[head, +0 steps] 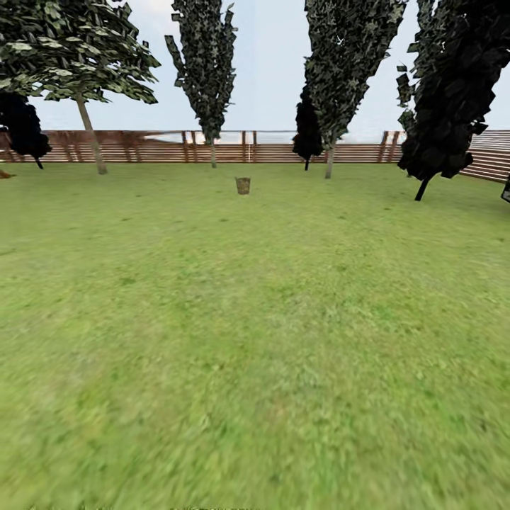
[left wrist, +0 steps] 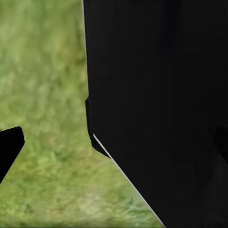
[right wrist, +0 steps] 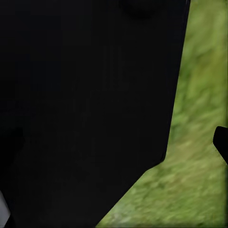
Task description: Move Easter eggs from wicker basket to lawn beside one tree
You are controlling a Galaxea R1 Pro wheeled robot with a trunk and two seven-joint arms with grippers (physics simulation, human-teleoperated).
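- Mottled green grass of the lawn [head: 255, 340] is seen stretching from the near edge of the head view to a brown fence [head: 163, 146] of horizontal wooden slats at the far side of the garden.
- Far out on the lawn, near the middle of the head view and a little short of the fence, the wicker basket [head: 243, 185] is seen standing upright; it is too small for any eggs inside it to be made out.
- At the far left, a tree [head: 91, 131] with a pale, slightly leaning trunk is seen under a spreading crown blotched whitish-green, well apart from the basket.
- Tall columnar trees [head: 205, 64] on thin stems are lined up along the fence, and a very dark one [head: 453, 99] is seen at the right.
- Pale sky is shown above the fence.
- In the left wrist view, a large black part of the robot [left wrist: 161, 104] is seen against blurred grass, with a small black tip [left wrist: 9, 145] at one edge.
- In the right wrist view, a similar black mass [right wrist: 85, 109] is seen over grass.
- Both arms' fingers look parted, and nothing is seen held.
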